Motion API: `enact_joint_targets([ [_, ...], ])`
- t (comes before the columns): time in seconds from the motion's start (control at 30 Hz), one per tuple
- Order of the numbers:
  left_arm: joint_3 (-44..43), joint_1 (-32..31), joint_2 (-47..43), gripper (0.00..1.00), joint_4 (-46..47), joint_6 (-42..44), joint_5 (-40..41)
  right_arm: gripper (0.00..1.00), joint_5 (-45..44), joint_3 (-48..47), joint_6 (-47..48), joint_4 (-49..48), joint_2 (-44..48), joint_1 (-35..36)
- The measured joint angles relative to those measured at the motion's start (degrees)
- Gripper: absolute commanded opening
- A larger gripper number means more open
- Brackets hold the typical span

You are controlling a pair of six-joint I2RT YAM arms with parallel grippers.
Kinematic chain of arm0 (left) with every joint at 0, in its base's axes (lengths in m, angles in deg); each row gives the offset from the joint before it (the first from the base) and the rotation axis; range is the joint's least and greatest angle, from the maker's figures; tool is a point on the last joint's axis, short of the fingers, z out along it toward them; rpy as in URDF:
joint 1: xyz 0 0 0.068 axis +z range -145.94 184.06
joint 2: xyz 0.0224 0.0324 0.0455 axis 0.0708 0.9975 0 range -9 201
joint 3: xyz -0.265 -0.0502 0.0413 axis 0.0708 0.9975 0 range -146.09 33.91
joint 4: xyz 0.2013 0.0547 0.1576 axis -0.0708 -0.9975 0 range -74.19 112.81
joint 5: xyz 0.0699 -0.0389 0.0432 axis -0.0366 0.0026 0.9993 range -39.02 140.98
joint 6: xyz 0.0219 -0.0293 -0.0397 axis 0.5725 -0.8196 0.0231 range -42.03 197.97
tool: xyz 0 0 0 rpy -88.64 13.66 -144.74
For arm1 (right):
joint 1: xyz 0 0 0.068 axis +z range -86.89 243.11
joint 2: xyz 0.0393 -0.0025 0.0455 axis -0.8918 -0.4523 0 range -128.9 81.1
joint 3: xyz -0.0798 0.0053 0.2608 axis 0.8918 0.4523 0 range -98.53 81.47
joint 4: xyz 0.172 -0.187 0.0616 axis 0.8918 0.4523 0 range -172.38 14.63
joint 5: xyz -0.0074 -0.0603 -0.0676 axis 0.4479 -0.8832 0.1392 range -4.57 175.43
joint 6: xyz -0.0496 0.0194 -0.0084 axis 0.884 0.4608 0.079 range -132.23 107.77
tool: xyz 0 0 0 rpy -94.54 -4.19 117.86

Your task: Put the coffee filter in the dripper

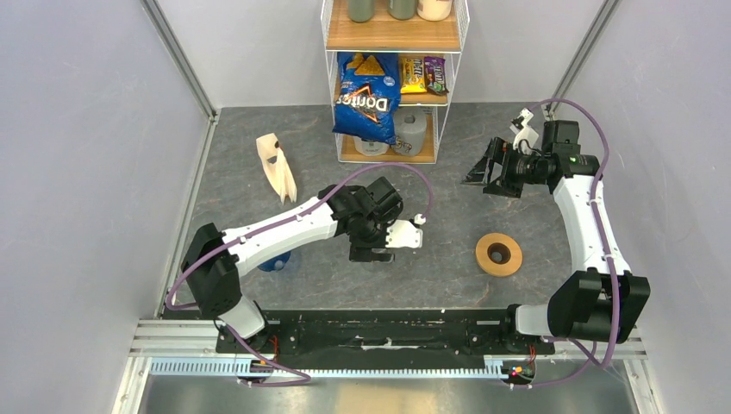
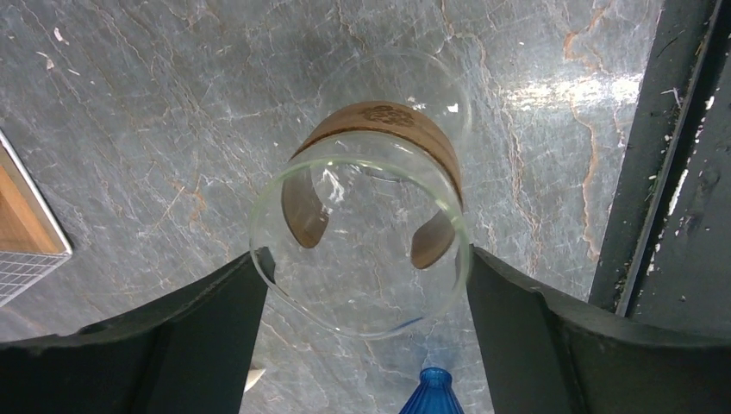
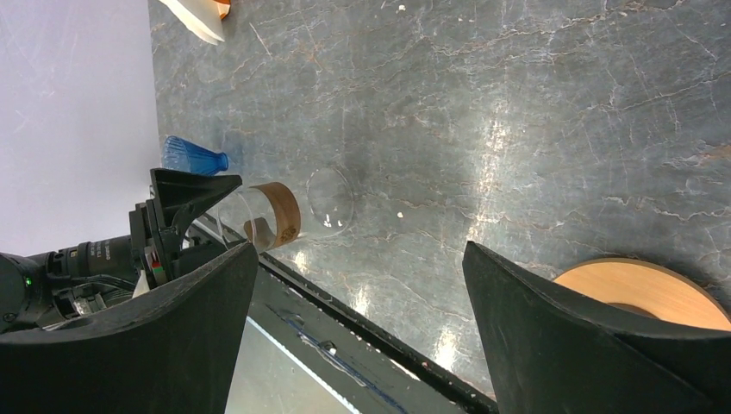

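**Left gripper on carafe mouth; filter and dripper well apart**

Left gripper (image 2: 366,259): jaws spread wide and down over the mouth of a glass carafe (image 2: 362,259). One finger sits at each side of the rim, but it is not clamped on the glass. The carafe wears a wooden collar (image 2: 379,121) and stands just near of the middle of the worktop (image 1: 431,280), its base on the stone.

Dripper (image 2: 434,392): dark blue and ribbed, just beside the carafe on its left, toward the near-left corner and under the left arm. Standing or lying, cannot tell. Nothing touches it.

Coffee filter (image 1: 281,177): white paper, up toward the far-left corner, well apart from the dripper and from both grippers.

Right gripper (image 3: 358,250): jaws apart, nothing between them. It sits toward the far-right corner, facing across the worktop toward the left edge.

Tan ring (image 1: 498,254) with a dark centre hole: flat on the stone, right of the carafe, between the middle and the right edge.

Wire rack (image 1: 392,36): at the middle of the far edge, a Doritos bag (image 1: 366,95) on it.
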Motion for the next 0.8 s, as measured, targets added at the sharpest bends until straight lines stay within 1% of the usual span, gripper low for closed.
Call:
enact_joint_targets([
  [0.17, -0.57, -0.33, 0.09, 0.95, -0.90, 1.07, -0.24, 0.97, 0.22, 0.00, 0.26, 0.37, 0.00, 0.00],
  [0.4, -4.68, -0.33, -0.02, 0.96, -3.10, 1.03, -0.50, 0.97, 1.70, 0.00, 0.68, 1.40, 0.00, 0.00],
  [0.57, -8.52, -0.15, -2.89, 0.97, -6.19, -0.55, -0.46, 0.97, 2.49, -2.01, 4.98, 5.60, -0.83, 0.00],
  [0.63, -10.05, 0.85, -5.68, 0.97, -7.74, -2.54, -0.72, 0.97, 2.27, -4.52, 8.72, 8.81, -1.86, 0.00],
  [0.7, -11.13, 3.23, -8.70, 0.97, -8.87, -5.14, -2.19, 0.97, 0.44, -7.28, 13.14, 12.72, -2.99, 0.00],
  [0.8, -11.52, 10.91, -13.51, 0.97, -10.21, -10.56, -4.48, 0.97, -4.31, -9.31, 20.92, 17.55, -3.85, -0.63],
])
